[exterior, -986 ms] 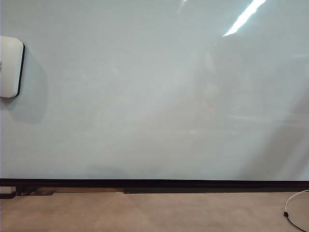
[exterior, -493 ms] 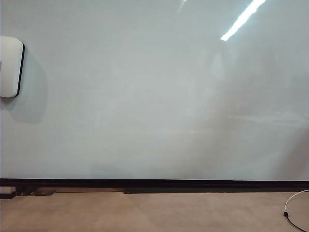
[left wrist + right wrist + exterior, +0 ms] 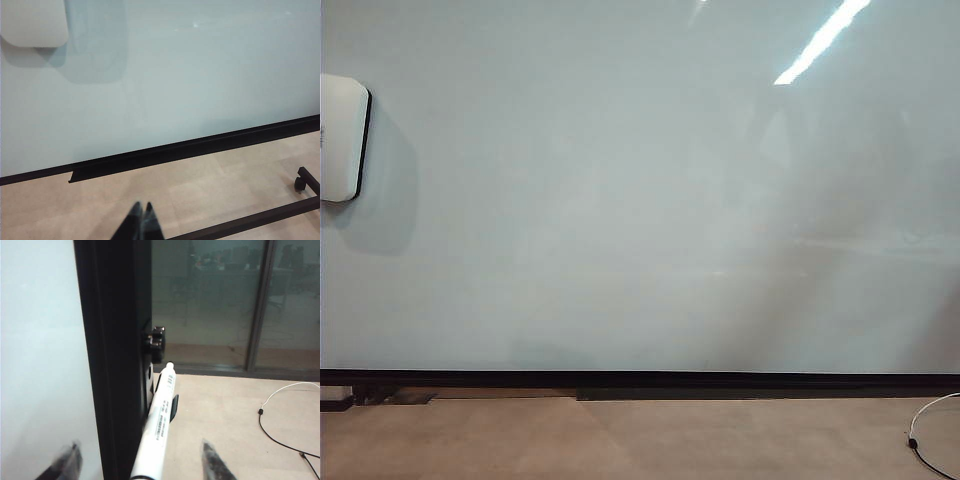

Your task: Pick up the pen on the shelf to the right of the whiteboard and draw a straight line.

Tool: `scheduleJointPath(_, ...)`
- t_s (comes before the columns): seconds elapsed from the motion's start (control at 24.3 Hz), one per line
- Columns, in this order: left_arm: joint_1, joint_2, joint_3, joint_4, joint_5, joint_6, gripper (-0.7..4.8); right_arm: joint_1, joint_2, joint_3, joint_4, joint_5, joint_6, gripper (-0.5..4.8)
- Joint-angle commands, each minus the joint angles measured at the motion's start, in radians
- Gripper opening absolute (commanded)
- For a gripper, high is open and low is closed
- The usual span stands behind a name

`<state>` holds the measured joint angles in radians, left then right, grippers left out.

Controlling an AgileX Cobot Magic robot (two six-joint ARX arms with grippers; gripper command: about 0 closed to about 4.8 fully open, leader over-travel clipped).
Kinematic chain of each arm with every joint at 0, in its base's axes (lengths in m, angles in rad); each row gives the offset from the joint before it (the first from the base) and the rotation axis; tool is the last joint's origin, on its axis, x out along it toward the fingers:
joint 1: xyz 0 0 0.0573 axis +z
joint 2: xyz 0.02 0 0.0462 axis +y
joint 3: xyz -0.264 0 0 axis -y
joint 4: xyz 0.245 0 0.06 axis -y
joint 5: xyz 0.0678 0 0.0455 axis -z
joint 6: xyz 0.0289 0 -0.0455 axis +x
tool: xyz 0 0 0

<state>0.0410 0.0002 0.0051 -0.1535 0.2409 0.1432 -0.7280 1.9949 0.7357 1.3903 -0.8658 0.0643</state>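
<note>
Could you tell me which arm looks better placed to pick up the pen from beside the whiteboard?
The right. Its gripper has its jaws wide open with the pen lying between them, beside the whiteboard and its black frame. The left gripper is shut, over bare floor in front of the board, with no pen in its view.

The right gripper stands with its two dark fingertips spread wide apart; between them lies the slim white-barrelled pen with black printed markings, untouched, resting against the black upright frame beside the glossy pale whiteboard; a thin cable trails over the beige floor.
</note>
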Motion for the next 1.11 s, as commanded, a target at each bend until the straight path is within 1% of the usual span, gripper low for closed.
scheduleJointPath(0.04,-0.001,0.000,0.002,-0.008,0.010,0.006,-0.05,0.001,0.014,0.014,0.022,0.003,0.014,3.07)
scheduleJointPath(0.29,-0.001,0.000,0.002,-0.008,0.010,0.006,-0.05,0.004,0.052,0.054,0.023,-0.006,0.046,3.06)
scheduleJointPath(0.53,-0.001,0.000,0.002,-0.008,0.010,0.006,-0.05,0.034,0.080,0.074,0.023,-0.004,0.047,3.06)
scheduleJointPath(0.7,-0.001,0.000,0.002,-0.008,0.014,0.006,-0.05,0.064,0.091,0.077,0.023,0.043,0.031,3.06)
scheduleJointPath(0.82,-0.001,0.000,0.002,-0.008,0.014,0.006,-0.05,0.064,0.093,0.077,0.024,0.087,0.026,3.06)
scheduleJointPath(1.11,-0.001,0.000,0.002,-0.008,0.014,0.006,-0.05,0.062,0.094,0.086,0.024,0.098,0.008,3.05)
